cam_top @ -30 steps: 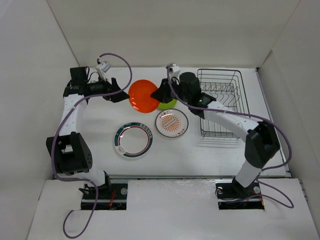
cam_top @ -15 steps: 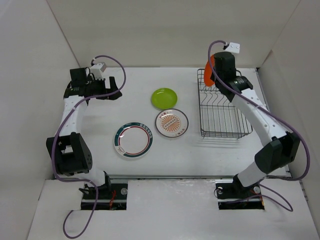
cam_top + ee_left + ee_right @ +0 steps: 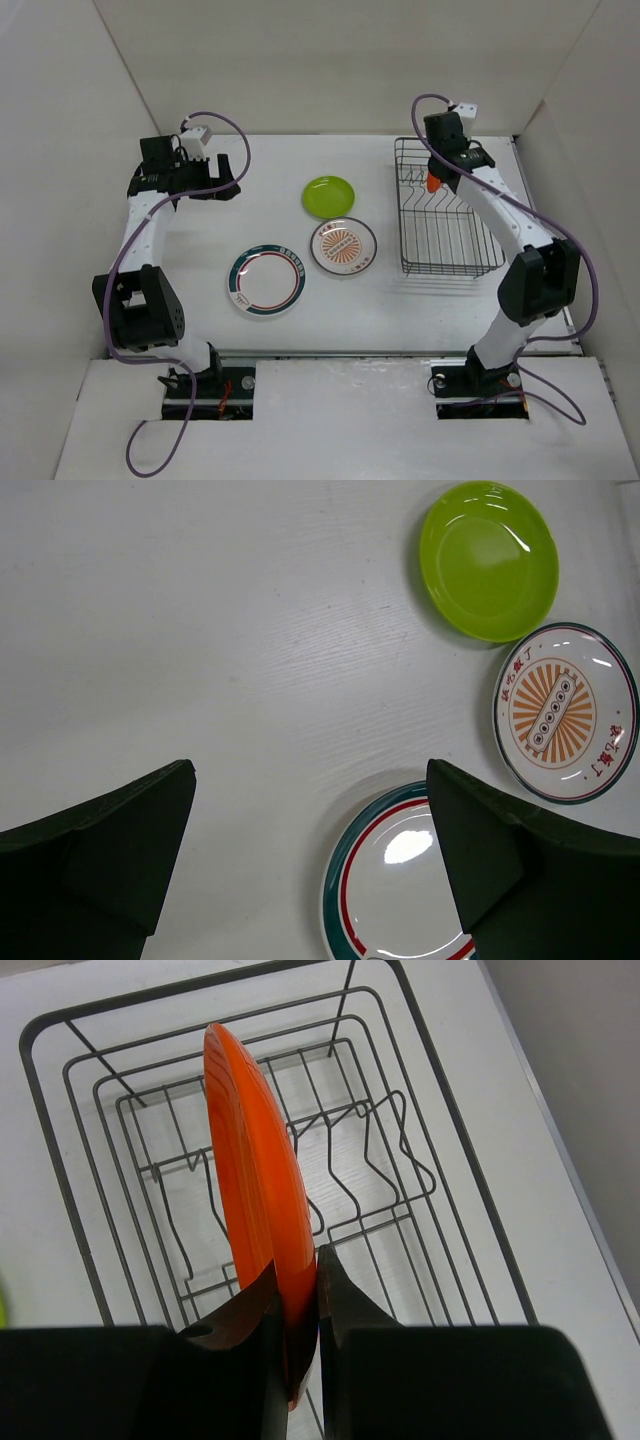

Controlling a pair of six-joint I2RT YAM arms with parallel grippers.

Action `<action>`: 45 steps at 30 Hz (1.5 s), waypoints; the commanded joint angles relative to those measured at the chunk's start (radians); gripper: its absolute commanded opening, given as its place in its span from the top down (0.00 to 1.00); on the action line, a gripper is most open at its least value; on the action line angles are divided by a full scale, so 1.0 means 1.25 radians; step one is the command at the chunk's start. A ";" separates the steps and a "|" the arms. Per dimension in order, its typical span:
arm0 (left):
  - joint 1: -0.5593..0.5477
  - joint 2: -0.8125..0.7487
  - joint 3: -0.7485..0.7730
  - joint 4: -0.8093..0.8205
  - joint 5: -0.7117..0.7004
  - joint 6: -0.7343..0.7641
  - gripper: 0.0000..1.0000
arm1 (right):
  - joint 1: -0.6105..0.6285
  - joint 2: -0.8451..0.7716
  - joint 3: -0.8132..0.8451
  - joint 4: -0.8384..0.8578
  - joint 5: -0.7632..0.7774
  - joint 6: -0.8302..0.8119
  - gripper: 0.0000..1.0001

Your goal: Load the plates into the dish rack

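Currently: right gripper [image 3: 298,1272], fingers pressed onto the lower edge of the orange plate [image 3: 255,1150], pinching it. The plate is held on edge, roughly upright, over the far end of the dish rack [image 3: 455,225], above the divider prongs; contact with the wires cannot be told. Left gripper [image 3: 308,772], fingers spread wide, holding nothing, hovering over the table [image 3: 200,630] at far left. To its right and nearer the front lies the white plate with dark green rim [image 3: 400,880]. Just beside that is the white plate with orange-brown pattern [image 3: 565,712]. Near it, farther back, is the lime green plate [image 3: 488,558]. All three lie flat on the table, outside the rack.
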 commanded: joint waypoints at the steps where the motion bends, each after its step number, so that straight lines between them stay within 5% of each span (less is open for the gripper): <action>1: 0.001 -0.033 0.003 -0.002 0.006 0.012 0.00 | -0.009 0.004 0.034 0.033 -0.018 -0.018 1.00; 29: 0.001 -0.018 0.003 -0.017 0.013 0.034 0.00 | 0.015 0.126 0.022 0.072 -0.076 -0.077 0.97; 32: 0.001 -0.018 0.003 -0.017 0.021 0.034 0.00 | 0.022 0.134 0.022 0.088 -0.090 -0.084 0.68; 37: 0.001 -0.018 0.010 -0.017 0.021 0.034 0.00 | 0.022 0.134 0.031 0.088 -0.082 -0.100 0.40; 42: 0.001 -0.011 0.010 -0.024 0.038 0.041 0.00 | 0.029 0.082 0.058 0.066 -0.052 -0.100 0.36; 45: 0.001 0.007 0.010 -0.024 0.046 0.041 0.00 | 0.046 0.026 0.065 0.051 -0.022 -0.100 0.21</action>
